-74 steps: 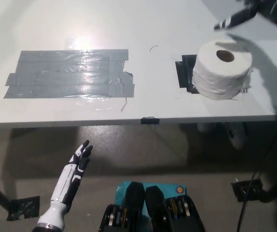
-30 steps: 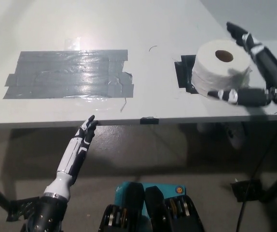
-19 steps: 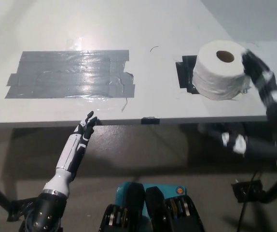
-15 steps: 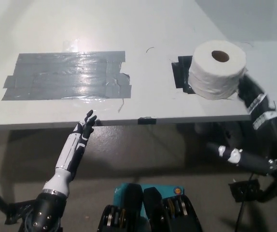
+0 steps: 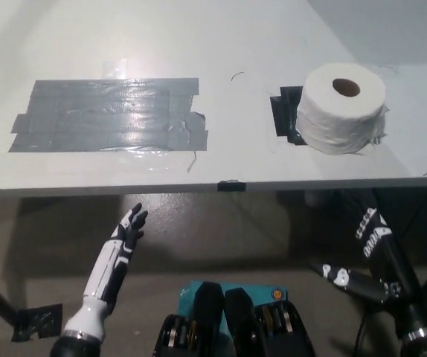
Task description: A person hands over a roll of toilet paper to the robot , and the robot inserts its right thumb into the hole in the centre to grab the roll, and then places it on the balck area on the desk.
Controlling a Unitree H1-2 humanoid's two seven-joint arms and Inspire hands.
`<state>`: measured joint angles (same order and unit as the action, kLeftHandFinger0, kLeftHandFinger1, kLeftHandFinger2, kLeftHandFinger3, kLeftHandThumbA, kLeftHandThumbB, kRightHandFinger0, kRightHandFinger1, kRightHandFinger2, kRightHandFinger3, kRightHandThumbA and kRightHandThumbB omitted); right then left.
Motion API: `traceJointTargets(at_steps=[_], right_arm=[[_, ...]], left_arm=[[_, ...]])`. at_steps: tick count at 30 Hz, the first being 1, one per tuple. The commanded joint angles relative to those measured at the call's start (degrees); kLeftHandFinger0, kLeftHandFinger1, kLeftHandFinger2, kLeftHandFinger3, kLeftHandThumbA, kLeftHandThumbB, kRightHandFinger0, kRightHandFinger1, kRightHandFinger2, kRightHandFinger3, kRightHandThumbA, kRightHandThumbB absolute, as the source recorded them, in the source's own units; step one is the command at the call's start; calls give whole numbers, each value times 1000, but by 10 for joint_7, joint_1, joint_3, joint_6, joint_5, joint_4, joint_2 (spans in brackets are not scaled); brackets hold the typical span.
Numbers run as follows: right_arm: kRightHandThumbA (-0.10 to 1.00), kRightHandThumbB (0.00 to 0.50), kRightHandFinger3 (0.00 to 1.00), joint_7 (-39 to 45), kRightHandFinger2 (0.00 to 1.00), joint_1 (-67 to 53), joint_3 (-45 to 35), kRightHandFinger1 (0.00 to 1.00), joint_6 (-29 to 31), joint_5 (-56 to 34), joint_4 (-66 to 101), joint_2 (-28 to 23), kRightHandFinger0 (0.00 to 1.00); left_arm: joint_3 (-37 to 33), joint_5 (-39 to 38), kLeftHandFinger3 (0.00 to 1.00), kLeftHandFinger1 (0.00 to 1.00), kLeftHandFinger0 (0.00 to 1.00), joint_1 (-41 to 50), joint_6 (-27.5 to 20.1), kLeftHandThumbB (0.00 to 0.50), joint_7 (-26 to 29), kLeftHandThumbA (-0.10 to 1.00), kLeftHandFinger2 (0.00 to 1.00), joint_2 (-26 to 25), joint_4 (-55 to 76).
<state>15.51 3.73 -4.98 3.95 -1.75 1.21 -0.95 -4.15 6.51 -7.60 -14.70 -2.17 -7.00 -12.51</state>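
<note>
One roll of toilet paper [image 5: 343,108] stands on the worktop [image 5: 221,44], and that is the only loose object up there. Two taped areas show on the surface: one wide grey tape patch [image 5: 108,115] at the left, one small black tape patch [image 5: 285,114] partly under the roll. One short strip of dark tape [image 5: 230,184] sits on the front edge. Two robot hands hang below the edge: one white left hand [image 5: 128,230], one black right hand [image 5: 362,256]. One more piece of black tape [image 5: 35,321] lies on the floor.
</note>
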Motion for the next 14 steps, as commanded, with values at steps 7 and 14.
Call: traceJointTargets(at_steps=[7, 14], right_arm=[[911, 144, 1000, -6, 1000, -21, 5, 1000, 69, -32, -9, -10, 1000], [913, 149, 1000, -8, 1000, -24, 14, 1000, 67, -31, -13, -10, 1000]], left_arm=[[-6, -5, 1000, 1000, 1000, 21, -49, 238, -3, 1000, 1000, 7, 17], [-3, 1, 1000, 1000, 1000, 31, -44, 251, 1, 1000, 1000, 3, 21]])
